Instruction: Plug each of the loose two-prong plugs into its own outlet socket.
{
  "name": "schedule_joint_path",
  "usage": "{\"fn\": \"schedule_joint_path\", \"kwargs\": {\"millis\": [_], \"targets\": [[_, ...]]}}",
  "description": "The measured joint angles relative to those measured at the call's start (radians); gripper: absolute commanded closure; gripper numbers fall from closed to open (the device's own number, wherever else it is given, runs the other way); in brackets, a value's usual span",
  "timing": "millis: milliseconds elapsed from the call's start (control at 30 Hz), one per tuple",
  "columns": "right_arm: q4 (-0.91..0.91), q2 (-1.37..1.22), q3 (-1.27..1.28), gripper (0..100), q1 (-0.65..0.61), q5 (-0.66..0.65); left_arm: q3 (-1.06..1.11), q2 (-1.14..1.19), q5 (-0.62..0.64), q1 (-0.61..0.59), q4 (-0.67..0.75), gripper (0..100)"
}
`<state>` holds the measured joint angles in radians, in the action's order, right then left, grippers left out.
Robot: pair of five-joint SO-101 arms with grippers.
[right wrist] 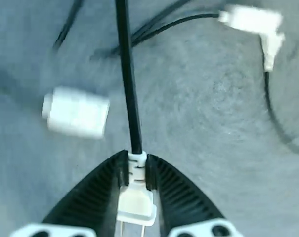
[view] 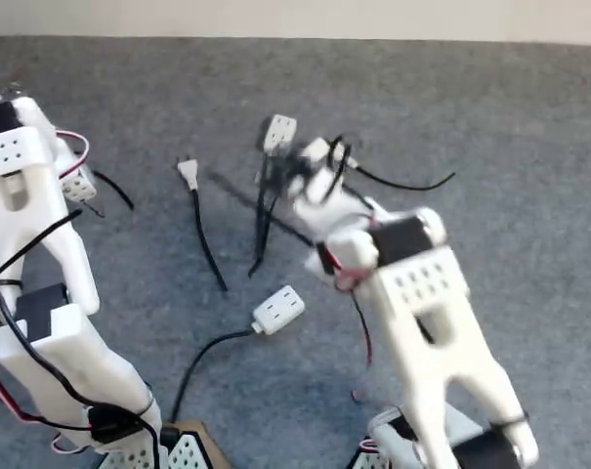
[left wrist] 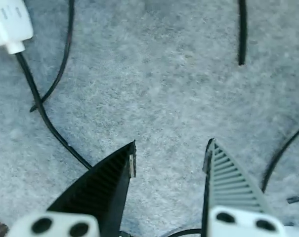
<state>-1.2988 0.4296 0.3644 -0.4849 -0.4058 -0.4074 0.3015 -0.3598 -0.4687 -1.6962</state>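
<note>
Where the right fingers (right wrist: 114,173) come together, I see them pinching a white plug (right wrist: 136,200) by its body. Its prongs point back towards the wrist and its black cord (right wrist: 129,89) runs straight out ahead. So the right gripper (right wrist: 136,165) is clamped narrow on that plug, which is not in any outlet. Just beyond it, to one side of the cord, a white socket (right wrist: 76,112) lies on the grey carpet (right wrist: 198,123), apart from the plug.

From the high view, this gripper sits just beside that socket, among tangled cords. A loose plug (view: 188,173) lies further left on the carpet, its own cord trailing towards the arms. A second socket (view: 278,309) rests farther from the arm bases, beyond the right gripper.

My left gripper (left wrist: 170,153) hangs over bare carpet with its fingers partly open, holding nothing. Thin black cords lie around it.
</note>
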Motion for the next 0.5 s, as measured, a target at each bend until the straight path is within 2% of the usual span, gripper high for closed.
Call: {"fn": "schedule_joint_path", "kwargs": {"millis": [67, 133, 333, 500], "targets": [[0.092, -0.052, 0.000, 99.5, -0.006, 0.189, -0.021, -0.031, -0.002, 0.011, 0.000, 77], [0.166, -0.064, 0.000, 99.5, -0.031, 0.305, -0.044, -0.081, -0.005, 0.014, 0.000, 77], [0.287, -0.072, 0.000, 99.5, -0.107, 0.439, 0.041, -0.331, -0.002, 0.018, 0.077, 68], [0.440, -0.072, 0.086, 99.5, -0.107, 0.480, 0.405, -0.626, 0.017, 0.097, 0.301, 68]]}}
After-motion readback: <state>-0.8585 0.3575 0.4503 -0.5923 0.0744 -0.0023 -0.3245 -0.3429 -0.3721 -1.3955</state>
